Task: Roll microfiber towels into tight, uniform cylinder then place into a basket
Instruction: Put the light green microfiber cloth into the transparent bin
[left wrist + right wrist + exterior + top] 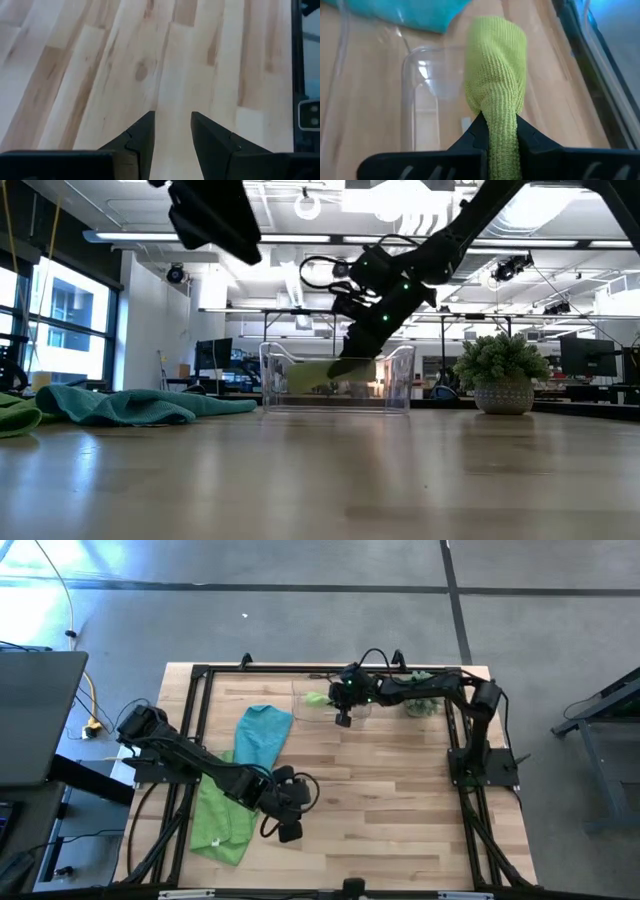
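From above, the right pincer hovers at the clear basket, clamped on a rolled lime towel. Low view: the roll looks partly inside, though reflections blur this. Wrist view: held by one end, it could unroll or catch the rim. The left pincer waits half-open, empty.

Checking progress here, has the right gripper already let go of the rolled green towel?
No, the right gripper is shut on the rolled lime green towel, above the clear basket.

Looking straight down on the table from overhead; level across it from tabletop height; close from each wrist.
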Controlling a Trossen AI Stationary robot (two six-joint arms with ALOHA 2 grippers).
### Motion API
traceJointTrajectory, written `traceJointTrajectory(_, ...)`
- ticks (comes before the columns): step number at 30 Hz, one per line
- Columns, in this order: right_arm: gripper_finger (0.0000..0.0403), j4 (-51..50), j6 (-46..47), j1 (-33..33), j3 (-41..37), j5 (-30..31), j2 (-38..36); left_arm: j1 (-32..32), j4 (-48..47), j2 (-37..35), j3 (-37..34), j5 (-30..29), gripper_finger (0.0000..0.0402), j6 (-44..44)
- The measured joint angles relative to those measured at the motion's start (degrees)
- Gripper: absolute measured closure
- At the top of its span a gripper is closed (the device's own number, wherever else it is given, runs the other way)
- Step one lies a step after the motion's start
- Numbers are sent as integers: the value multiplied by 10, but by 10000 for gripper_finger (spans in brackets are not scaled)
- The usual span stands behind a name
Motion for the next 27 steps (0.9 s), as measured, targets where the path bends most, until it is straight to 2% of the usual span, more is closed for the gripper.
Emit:
traceJointTrajectory(8,381,35,2,-16,2,-19,15,0,-8,-18,-1,-21,287,-8)
traceJointTrajectory(11,347,43,-28,-15,1,-19,15,0,-5,-22,-1,-23,287,-8)
traceJointTrajectory(19,239,46,-23,-16,1,-16,15,-1,-5,-25,-1,-23,287,-8)
traceJointTrajectory(22,219,36,-14,-16,0,-5,18,-1,-5,-25,-1,-20,287,-8)
traceJointTrajectory(27,211,-46,-13,-17,41,-1,18,-1,-5,-25,-1,-20,287,-8)
